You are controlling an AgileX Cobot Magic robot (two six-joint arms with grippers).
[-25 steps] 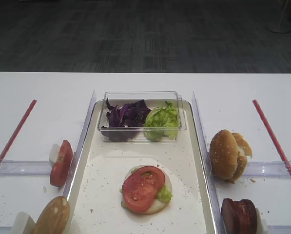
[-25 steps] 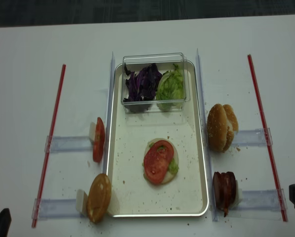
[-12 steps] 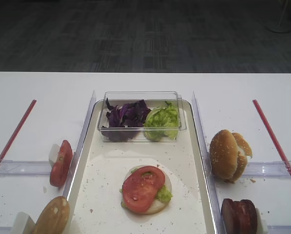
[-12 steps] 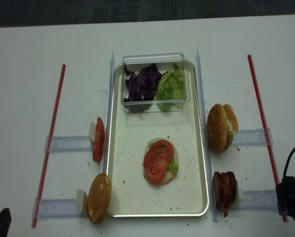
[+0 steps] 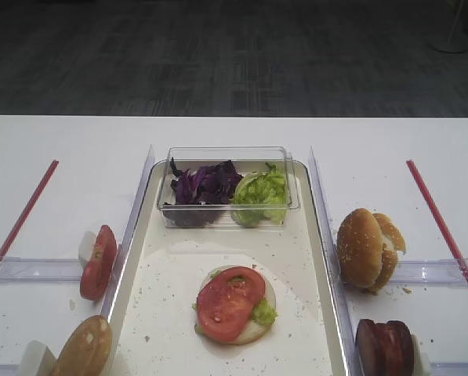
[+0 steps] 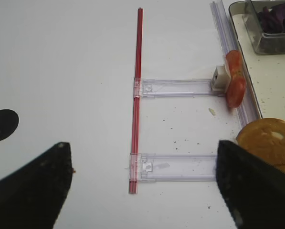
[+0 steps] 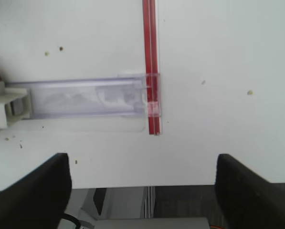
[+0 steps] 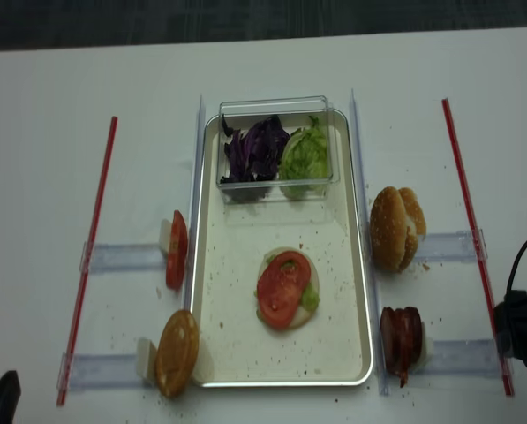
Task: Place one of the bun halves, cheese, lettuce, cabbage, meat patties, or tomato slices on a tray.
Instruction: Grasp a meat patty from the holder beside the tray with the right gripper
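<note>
The tray (image 8: 208, 305) lay at the table's middle, its long axis running from the near edge toward the far one; on its lower half sat one stack, a pale bun half (image 8: 288, 290) under lettuce scraps and a single flat tomato slice (image 8: 282, 285); at the tray's far end stood one clear plastic tub (image 8: 276, 148) holding purple cabbage (image 8: 252, 150) on the left and green lettuce (image 8: 306, 152) on the right; left of the tray, tomato slices (image 8: 176, 250) stood on edge in a clear holder, their exact count unclear, and one bun half (image 8: 176, 352) stood on edge in a nearer holder; right of the tray, two sesame bun halves (image 8: 395, 227) leaned upright together, and nearer, the meat patties (image 8: 401, 343) stood on edge in a tight row, apparently three; two red strips (image 8: 88, 258) bounded the work area, one per side; the right gripper (image 7: 142, 181) hovered over the table's near right edge beside a clear holder (image 7: 80, 98), its dark fingers spread wide and grasping nothing; the left gripper (image 6: 142, 183) hung over the table's left side, fingers likewise wide apart and empty.
</note>
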